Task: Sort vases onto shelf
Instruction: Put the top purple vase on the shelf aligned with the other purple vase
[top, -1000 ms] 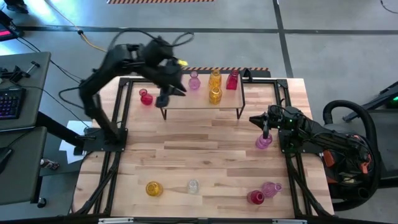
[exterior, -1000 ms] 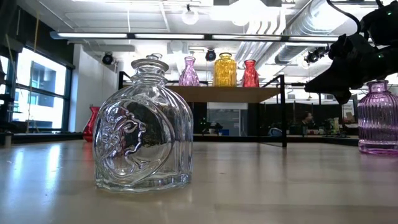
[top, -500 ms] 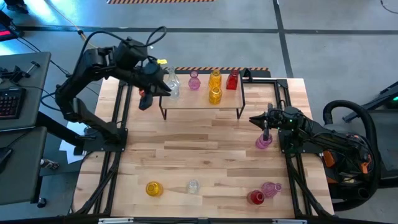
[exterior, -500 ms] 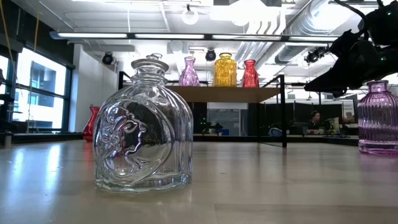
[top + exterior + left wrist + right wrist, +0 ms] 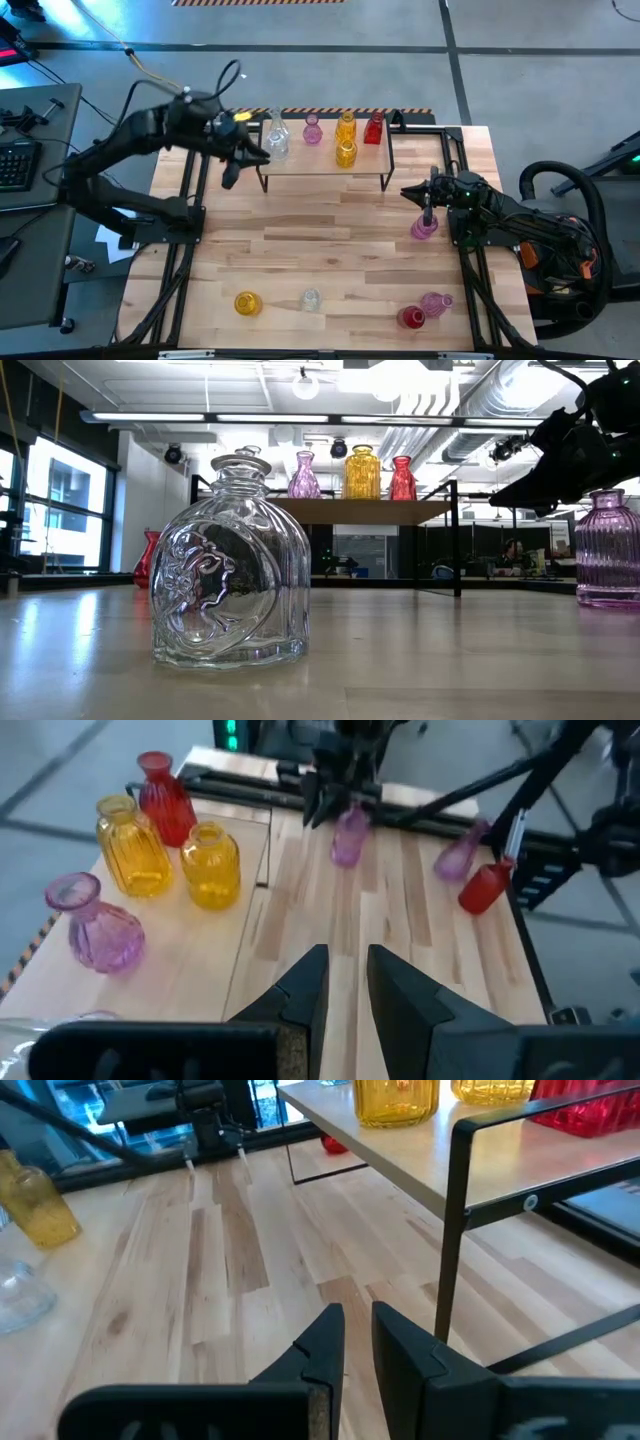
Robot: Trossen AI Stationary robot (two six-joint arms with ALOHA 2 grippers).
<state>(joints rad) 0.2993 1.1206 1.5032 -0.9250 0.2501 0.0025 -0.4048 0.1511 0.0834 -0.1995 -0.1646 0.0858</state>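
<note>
Left arm has pulled back w/ its left gripper (image 5: 231, 172) now off the shelf's (image 5: 320, 166) left end, fingers nearly together, empty; clear vase (image 5: 275, 137) stands on the shelf.

Shelf holds colours grouped: pink vase (image 5: 312, 130), two amber vases (image 5: 346, 152), red vase (image 5: 374, 129), prob. why clear went far left.

Right gripper (image 5: 428, 207) sits over the purple vase (image 5: 424, 227) beside the shelf's right leg; can't tell if it's gripped.

Front edge: amber bottle (image 5: 246, 303), small clear vase (image 5: 310, 299), red/pink pair (image 5: 421, 311) – well apart, nothing blocking.
</note>
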